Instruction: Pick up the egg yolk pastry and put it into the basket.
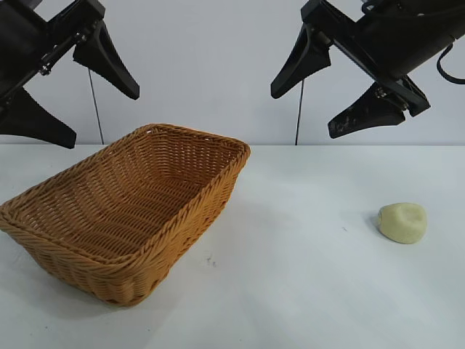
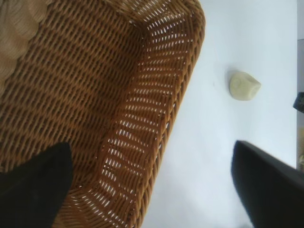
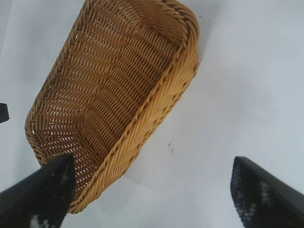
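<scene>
From the exterior view, the basket sits on the white bench at the left, lying at a slant, with nothing visible inside it. The egg yolk pastry rests on the bench at the right, well apart from the basket. The left gripper hangs in the air above the basket's left part, jaws spread wide and holding nothing. The right gripper hangs high between basket and pastry, its jaws also wide and empty. In the left wrist view, the basket's woven floor and wall fill most of the picture, the pastry lies on the bench beyond the rim, and the two dark fingers stand far apart. In the right wrist view, the whole basket lies below on the bench, the fingers are widely spread, and the pastry is out of sight.
</scene>
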Motion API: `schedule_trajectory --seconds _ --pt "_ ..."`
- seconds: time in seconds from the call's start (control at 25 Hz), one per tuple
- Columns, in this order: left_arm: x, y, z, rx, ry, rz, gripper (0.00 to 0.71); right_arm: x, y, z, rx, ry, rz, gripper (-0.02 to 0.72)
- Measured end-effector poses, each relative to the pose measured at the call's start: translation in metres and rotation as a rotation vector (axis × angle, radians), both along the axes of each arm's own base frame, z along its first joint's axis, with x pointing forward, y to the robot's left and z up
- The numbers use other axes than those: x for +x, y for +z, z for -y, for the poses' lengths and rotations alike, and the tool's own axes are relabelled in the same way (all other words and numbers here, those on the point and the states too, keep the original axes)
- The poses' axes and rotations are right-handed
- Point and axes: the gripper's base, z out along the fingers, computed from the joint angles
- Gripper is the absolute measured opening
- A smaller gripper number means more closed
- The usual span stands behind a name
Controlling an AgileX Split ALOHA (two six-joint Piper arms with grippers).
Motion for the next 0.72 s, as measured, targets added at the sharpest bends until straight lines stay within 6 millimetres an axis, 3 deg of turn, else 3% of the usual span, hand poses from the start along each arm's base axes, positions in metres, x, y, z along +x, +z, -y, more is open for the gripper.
schedule_trajectory --seconds 0.72 --pt "0.0007 0.0002 -0.0003 0.000 0.006 0.006 0.696 0.0000 0.0000 0.0000 0.000 0.000 0.000 0.611"
